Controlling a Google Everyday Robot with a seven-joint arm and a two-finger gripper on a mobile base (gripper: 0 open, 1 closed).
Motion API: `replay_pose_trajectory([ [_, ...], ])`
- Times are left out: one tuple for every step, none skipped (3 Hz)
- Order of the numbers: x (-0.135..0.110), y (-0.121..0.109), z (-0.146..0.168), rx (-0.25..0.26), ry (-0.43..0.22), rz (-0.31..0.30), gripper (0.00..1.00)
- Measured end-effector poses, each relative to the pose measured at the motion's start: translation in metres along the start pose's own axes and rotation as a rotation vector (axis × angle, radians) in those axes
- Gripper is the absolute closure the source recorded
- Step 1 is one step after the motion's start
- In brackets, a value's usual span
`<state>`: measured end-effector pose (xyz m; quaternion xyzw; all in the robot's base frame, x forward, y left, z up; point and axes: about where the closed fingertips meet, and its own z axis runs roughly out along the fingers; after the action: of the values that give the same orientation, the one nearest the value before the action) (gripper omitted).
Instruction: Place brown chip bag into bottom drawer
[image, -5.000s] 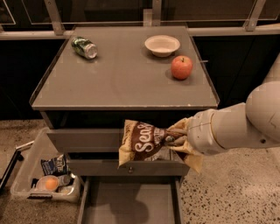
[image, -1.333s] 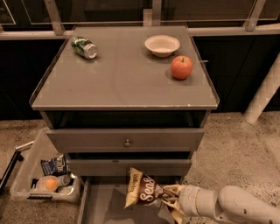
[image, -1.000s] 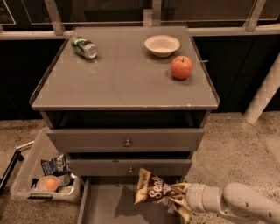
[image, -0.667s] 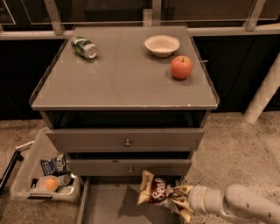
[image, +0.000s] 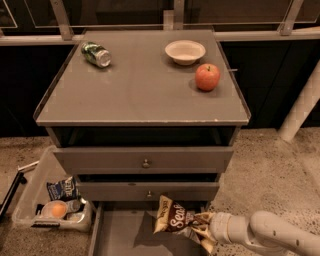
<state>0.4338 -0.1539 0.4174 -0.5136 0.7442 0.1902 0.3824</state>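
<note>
gripper (image: 204, 231), low at five o'clock, is clamped on the brown chip bag (image: 173, 220) — bag tilted over the open bottom drawer (image: 119, 236).

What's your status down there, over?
Low right, hand shut on bag. Bag hangs over open bottom drawer, not yet released. No obstruction seen.

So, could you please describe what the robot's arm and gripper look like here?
The arm is smooth, off-white and tubular, with rounded, bulging sections and a short cylindrical wrist. The gripper, at the bottom right by the brown chip bag above the bottom drawer, has tan, yellowish fingers. No cables are visible.
</note>
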Motion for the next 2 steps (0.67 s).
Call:
replay_pose_trajectory([
  [0.02,-0.005,0.04,0.009,0.002,-0.02,1.0],
  [0.039,-0.007,0.075,0.026,0.0,-0.06,1.0],
])
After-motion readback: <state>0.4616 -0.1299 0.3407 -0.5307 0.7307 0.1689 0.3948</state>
